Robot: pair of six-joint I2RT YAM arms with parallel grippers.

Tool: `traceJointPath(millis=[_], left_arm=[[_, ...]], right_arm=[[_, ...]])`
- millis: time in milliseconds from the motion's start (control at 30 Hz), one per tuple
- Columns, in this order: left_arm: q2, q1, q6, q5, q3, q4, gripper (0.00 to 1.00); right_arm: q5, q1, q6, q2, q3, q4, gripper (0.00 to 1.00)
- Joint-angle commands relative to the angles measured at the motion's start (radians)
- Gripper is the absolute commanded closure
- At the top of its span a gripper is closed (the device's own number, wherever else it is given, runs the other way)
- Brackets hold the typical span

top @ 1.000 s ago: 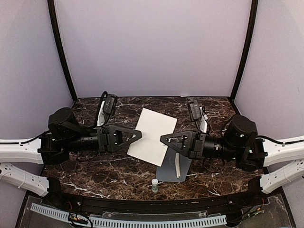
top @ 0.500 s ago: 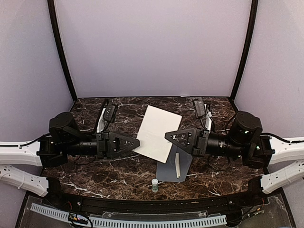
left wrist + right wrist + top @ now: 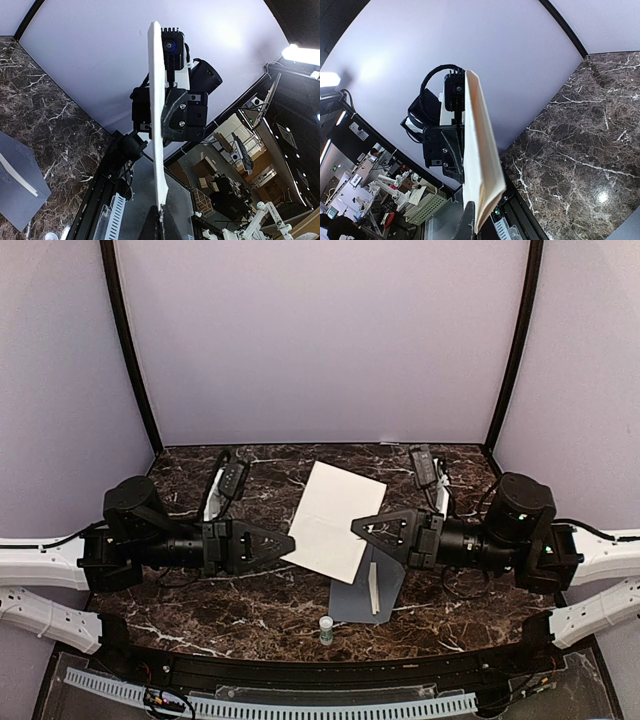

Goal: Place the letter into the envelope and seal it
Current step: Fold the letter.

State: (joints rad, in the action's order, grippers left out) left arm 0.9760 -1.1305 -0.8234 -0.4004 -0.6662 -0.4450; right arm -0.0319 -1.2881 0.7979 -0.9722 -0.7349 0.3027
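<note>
The letter [image 3: 335, 520], a white sheet, hangs tilted in the air above the marble table, held between both arms. My left gripper [image 3: 292, 538] is shut on its left edge and my right gripper [image 3: 354, 525] is shut on its right edge. In the left wrist view the letter [image 3: 158, 125] shows edge-on, running up from the left gripper [image 3: 160, 214]. In the right wrist view the letter [image 3: 479, 165] bows slightly above the right gripper [image 3: 471, 220]. The slate-grey envelope [image 3: 355, 602] lies flat on the table under the right gripper, with a pale strip [image 3: 373, 590] across it. The envelope [image 3: 20, 175] also shows in the left wrist view.
A small vial with a white cap [image 3: 326, 630] stands near the table's front edge, just before the envelope. Pale walls close in the back and both sides. A black rail [image 3: 320, 665] runs along the front.
My left gripper has shut on the letter's left edge. The sheet and the right gripper have shifted slightly to the right and back.
</note>
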Motion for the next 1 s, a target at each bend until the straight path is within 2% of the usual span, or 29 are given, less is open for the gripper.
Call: traceJointPath(millis=[0,33,100,200,367,467,633,667,700,733,767,833,967], left_arm=[[-0.005,-0.002,0.009,-0.024,0.003,-0.009,0.94],[-0.005,-0.002,0.009,-0.025,0.001,-0.004,0.85],[-0.003,-0.002,0.007,-0.03,0.002,0.004,0.8],[0.001,-0.002,0.003,-0.04,0.007,0.008,0.79],[0.005,-0.002,0.0,-0.04,0.011,0.003,0.85],[0.008,-0.002,0.004,-0.041,0.007,0.003,0.99],[0.01,-0.002,0.012,-0.041,0.005,0.004,1.0],[0.009,-0.002,0.014,-0.041,0.004,0.005,0.97],[0.007,-0.002,0.015,-0.04,0.001,0.009,0.82],[0.005,-0.002,0.02,-0.037,-0.002,0.023,0.72],[0.004,-0.002,0.026,-0.028,-0.011,0.033,0.57],[-0.001,-0.002,0.051,-0.006,-0.034,0.077,0.45],[-0.001,-0.002,0.107,0.031,-0.092,0.168,0.37]], right_arm=[[0.018,-0.006,-0.011,0.027,-0.026,0.006,1.0],[0.022,-0.007,-0.011,0.029,-0.025,0.005,1.0],[0.028,-0.006,-0.015,0.035,-0.026,-0.001,1.0],[0.029,-0.005,-0.019,0.041,-0.029,-0.009,1.0],[0.029,-0.005,-0.019,0.044,-0.031,-0.02,1.0],[0.029,-0.004,-0.019,0.045,-0.031,-0.024,1.0],[0.021,-0.004,-0.025,0.045,-0.034,-0.039,1.0],[0.015,-0.005,-0.028,0.044,-0.034,-0.045,1.0],[0.008,-0.005,-0.029,0.045,-0.035,-0.052,1.0],[-0.002,-0.005,-0.031,0.045,-0.038,-0.062,1.0],[-0.015,-0.005,-0.033,0.045,-0.039,-0.071,1.0],[-0.047,-0.005,-0.038,0.043,-0.044,-0.089,1.0],[-0.136,-0.004,-0.044,0.029,-0.059,-0.125,1.0]])
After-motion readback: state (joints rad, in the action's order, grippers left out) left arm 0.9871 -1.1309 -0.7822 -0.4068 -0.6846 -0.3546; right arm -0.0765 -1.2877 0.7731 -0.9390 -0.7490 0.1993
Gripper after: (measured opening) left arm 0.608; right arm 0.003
